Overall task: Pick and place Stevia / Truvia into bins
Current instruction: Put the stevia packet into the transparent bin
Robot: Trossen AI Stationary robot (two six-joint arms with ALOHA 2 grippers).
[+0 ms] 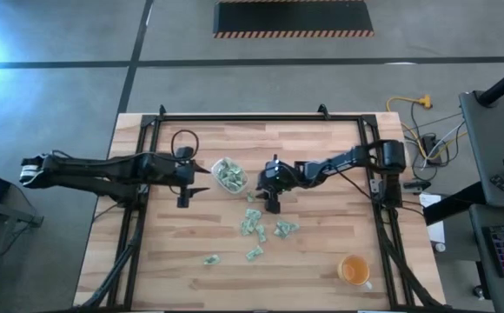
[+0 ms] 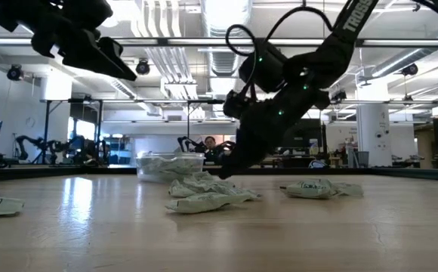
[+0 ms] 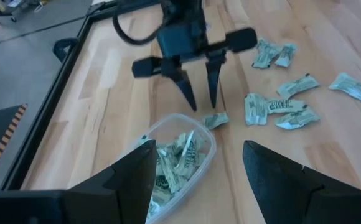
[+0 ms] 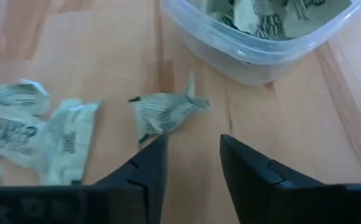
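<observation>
The right gripper (image 4: 193, 163) hangs with fingers parted and empty just above a crumpled packet (image 4: 165, 112) lying beside the clear tub (image 4: 255, 46) of packets, more packets (image 1: 265, 228) scattered nearby, while the left gripper (image 1: 202, 180), open, waits beside the tub.

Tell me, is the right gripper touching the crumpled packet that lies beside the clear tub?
Apart. In the right wrist view, the right gripper hangs just above the crumpled packet.
</observation>
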